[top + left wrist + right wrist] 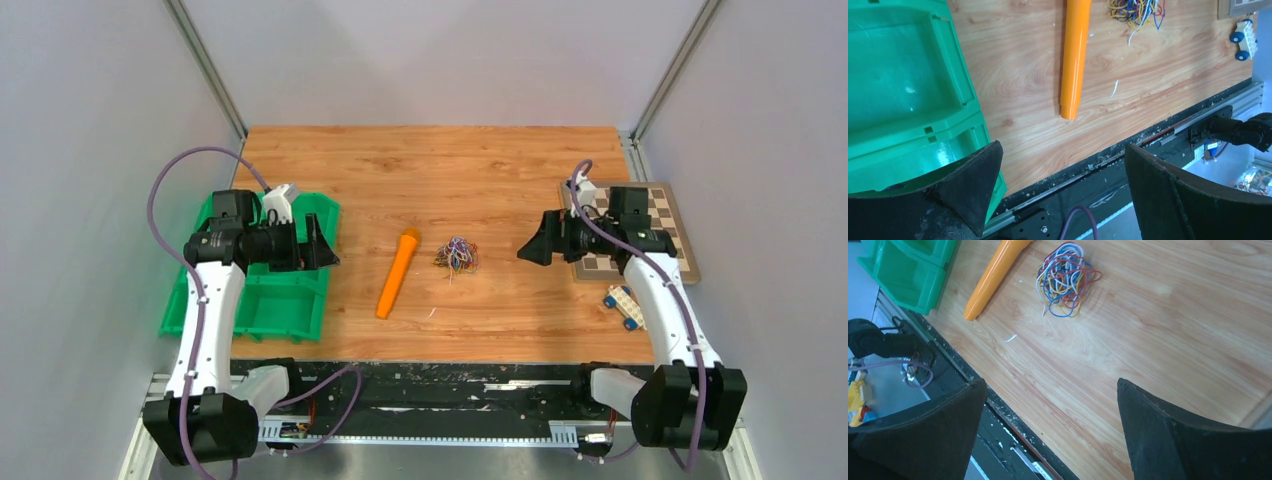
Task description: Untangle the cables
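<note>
Plainly, we find nothing untangled: the cables (456, 255) lie in one knotted clump mid-table. The left gripper (322, 243) at nine o'clock and the right gripper (530, 250) at three both stand spread, empty. The orange marker (397, 272) crowds the clump's nine o'clock side (near, not touching); the table (420, 160) lies open toward twelve.

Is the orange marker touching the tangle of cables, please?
No; the orange marker lies beside the cables, with bare tabletop showing between them.
</note>
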### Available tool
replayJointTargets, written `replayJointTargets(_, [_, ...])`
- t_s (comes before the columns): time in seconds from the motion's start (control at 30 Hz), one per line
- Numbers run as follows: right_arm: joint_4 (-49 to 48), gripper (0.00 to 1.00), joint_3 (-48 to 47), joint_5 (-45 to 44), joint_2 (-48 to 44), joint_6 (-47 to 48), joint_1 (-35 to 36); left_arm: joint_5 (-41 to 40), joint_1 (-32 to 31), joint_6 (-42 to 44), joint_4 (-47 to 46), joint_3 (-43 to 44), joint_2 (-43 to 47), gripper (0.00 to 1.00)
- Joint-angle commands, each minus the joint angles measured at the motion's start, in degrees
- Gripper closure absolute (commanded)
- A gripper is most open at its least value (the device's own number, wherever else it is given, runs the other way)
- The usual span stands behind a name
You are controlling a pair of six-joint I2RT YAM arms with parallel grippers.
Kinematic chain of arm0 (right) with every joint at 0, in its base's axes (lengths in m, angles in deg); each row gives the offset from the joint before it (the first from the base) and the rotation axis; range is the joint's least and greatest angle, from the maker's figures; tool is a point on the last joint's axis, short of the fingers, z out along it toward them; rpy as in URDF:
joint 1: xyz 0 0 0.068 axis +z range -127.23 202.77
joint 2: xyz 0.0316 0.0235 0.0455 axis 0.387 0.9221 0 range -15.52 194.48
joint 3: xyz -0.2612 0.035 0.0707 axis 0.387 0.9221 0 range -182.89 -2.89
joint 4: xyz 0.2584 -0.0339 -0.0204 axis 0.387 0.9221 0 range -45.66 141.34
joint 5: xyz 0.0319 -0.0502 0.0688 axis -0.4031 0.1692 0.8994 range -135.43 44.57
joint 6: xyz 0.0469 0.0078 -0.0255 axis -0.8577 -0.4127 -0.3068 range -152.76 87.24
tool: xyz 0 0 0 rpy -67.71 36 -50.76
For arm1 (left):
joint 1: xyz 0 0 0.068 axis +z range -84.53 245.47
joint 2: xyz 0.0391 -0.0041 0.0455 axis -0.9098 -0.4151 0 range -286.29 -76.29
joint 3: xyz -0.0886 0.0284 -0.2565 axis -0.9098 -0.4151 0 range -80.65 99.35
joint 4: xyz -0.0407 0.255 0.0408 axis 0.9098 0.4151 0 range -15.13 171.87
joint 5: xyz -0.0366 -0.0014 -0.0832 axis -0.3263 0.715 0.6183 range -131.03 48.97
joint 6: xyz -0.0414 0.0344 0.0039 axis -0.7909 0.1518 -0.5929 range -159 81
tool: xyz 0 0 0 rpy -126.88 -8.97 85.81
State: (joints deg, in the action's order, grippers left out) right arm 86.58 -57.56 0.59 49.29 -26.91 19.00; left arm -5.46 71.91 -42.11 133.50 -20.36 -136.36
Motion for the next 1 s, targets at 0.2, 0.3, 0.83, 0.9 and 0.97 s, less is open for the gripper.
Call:
replayJointTargets(0.2, [-4.1,0.00,-9.4,-14.4,17.5,8.1,20.1,5.2,-0.2,2.6,-8.2,7.8,-2.4,0.00])
replayJointTargets(0.3, [-5.1,0.00,-14.8,-18.3,24.9,8.4,23.6,8.7,-0.4,3.0,-10.3,8.4,-5.2,0.00])
replayJointTargets(0.83, [-4.0,0.89,-28.1,-14.4,42.9,10.7,30.2,8.6,-14.2,1.7,-26.3,3.3,-15.1,0.04])
replayJointTargets(0.9, [-3.9,1.00,-26.5,-12.6,38.2,12.0,29.9,9.9,-15.7,1.3,-29.7,2.2,-15.7,0.06])
replayJointTargets(0.97, [-3.7,1.00,-26.0,-10.2,33.6,12.2,29.2,11.2,-19.5,0.4,-33.7,1.3,-16.2,0.06])
